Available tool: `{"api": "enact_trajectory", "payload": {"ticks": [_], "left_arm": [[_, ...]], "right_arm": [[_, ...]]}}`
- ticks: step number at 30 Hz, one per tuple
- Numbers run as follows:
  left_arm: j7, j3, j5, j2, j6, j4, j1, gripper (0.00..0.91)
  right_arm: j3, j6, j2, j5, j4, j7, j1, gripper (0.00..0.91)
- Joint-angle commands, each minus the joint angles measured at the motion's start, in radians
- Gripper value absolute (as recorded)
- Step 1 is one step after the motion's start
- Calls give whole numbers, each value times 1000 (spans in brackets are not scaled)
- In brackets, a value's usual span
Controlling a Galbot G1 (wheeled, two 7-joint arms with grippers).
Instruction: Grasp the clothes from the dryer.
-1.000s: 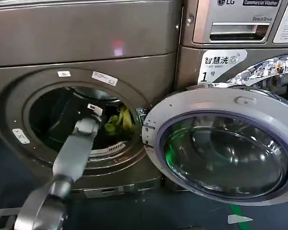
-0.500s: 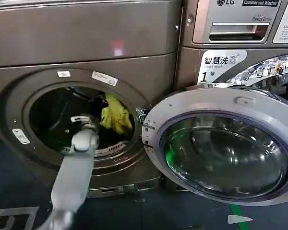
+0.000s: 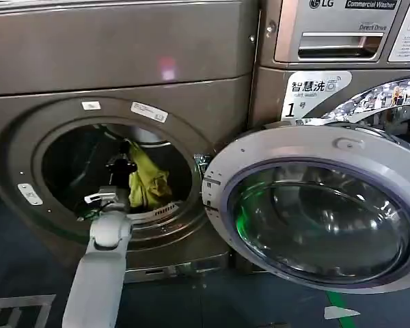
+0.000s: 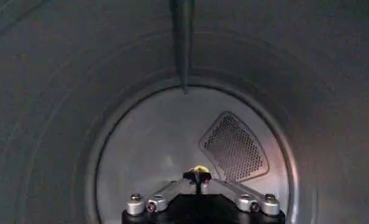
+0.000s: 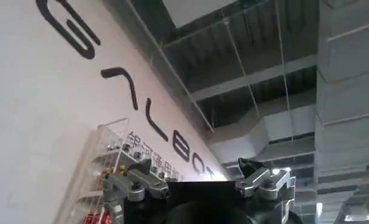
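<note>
The dryer is the bronze-grey machine on the left, and its round porthole stands open. My left gripper is inside the porthole, shut on the clothes. They are a yellow-green garment that hangs down from the fingertips above the drum's lower lip. In the left wrist view the left gripper has its jaws closed together, with a small tuft of the clothes showing at the tip. Beyond it is the drum's pale back wall. In the right wrist view the right gripper is open and empty, pointing up at a wall and ceiling.
The dryer's silver-rimmed glass door is swung wide open to the right, in front of the silver LG machine. Inside the drum are a raised baffle and a perforated vent panel. Green tape marks the dark floor.
My left gripper has drawn back from deep in the drum toward the porthole's left side. The clothes have come up off the drum floor and now hang from it.
</note>
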State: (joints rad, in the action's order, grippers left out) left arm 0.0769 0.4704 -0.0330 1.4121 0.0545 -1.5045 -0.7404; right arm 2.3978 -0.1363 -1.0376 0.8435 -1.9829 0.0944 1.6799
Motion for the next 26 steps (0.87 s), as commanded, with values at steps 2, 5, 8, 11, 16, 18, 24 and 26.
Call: {"api": "enact_trajectory", "payload": {"ticks": [2, 5, 8, 11, 16, 18, 24, 26], "left_arm": [[-36, 16, 19, 1, -55, -13, 3, 0], [-39, 17, 16, 0, -60, -20, 6, 0], [-46, 18, 8, -10, -73, -33, 7, 0], [-53, 15, 3, -15, -73, -25, 18, 0], [-57, 5, -3, -16, -75, -3, 36, 0], [-60, 2, -5, -19, -78, -5, 38, 0], [-65, -9, -9, -24, -84, -5, 43, 0], [-66, -12, -9, -26, -86, -4, 45, 0]], "right_arm": [[1, 9, 1, 9, -1, -1, -2, 907], [1, 9, 2, 9, -1, -1, -4, 907], [8, 1, 0, 6, -6, 1, -4, 907], [23, -11, 0, -1, -4, -3, 9, 907], [55, -20, 13, -3, -1, -2, 30, 907], [58, -23, 12, -3, -1, -1, 31, 907], [61, -27, 8, -4, -1, 0, 30, 907], [63, -27, 7, -4, -1, 0, 31, 907]]}}
